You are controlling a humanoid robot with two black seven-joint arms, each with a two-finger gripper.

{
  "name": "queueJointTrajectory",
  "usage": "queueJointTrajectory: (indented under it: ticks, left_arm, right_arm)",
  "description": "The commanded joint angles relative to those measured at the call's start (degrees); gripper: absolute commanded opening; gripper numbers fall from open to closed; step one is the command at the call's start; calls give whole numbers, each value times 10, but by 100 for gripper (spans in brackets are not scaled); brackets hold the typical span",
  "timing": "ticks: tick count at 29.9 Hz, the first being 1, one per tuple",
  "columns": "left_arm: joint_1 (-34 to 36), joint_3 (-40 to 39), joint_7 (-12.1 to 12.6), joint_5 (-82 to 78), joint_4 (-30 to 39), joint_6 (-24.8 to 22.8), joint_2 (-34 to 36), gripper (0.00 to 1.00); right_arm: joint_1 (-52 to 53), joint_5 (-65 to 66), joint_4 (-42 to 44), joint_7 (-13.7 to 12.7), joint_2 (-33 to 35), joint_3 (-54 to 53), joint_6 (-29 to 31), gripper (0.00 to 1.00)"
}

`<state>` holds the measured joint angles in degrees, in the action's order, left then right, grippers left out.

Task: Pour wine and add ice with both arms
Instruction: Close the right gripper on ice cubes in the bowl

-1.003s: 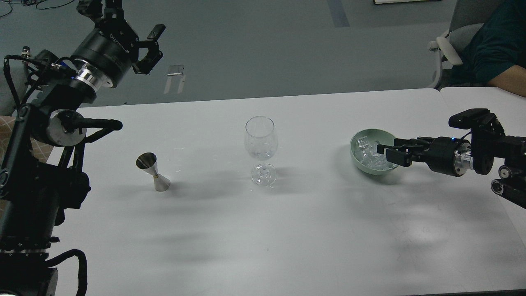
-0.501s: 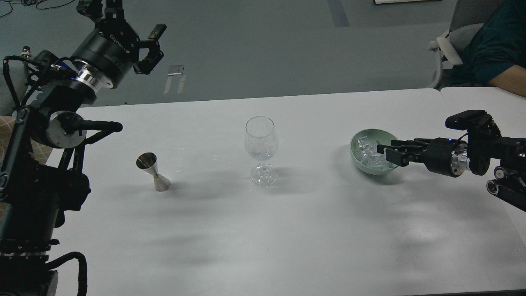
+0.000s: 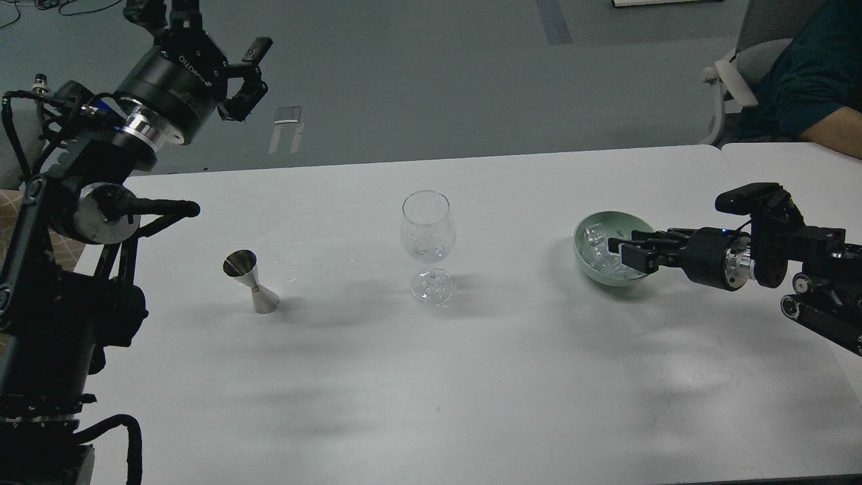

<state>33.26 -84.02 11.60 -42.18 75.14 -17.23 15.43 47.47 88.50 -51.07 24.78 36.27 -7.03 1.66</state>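
Observation:
A clear wine glass (image 3: 428, 232) stands upright in the middle of the white table (image 3: 431, 377). A steel jigger (image 3: 251, 281) stands to its left. A pale green bowl (image 3: 587, 264) at the right holds several clear ice lumps (image 3: 597, 244). My right gripper (image 3: 623, 249) comes in from the right and reaches over the bowl's rim into the ice. Its fingers are a little apart, and I cannot see a lump held between them. My left gripper (image 3: 219, 30) is raised high at the far left, beyond the table's far edge, open and empty.
A seated person in a dark top (image 3: 808, 74) and a grey chair (image 3: 731, 81) are at the far right, behind a second table (image 3: 794, 162). A small grey object (image 3: 288, 116) lies on the floor beyond the table.
My right gripper has moved left, further into the bowl over the ice. My left arm has barely moved.

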Motion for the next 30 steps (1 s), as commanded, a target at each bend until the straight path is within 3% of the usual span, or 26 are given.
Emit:
queueJointTrajectory:
  ticks: [1, 30]
  left_arm:
    - [0, -1, 0, 0, 1, 0, 0, 98]
    - [-8, 0, 0, 1, 13, 0, 0, 98]
  right_arm:
    - [-2, 0, -1, 0, 0, 0, 0, 53]
    - [0, 1, -1, 0, 0, 2, 1, 52]
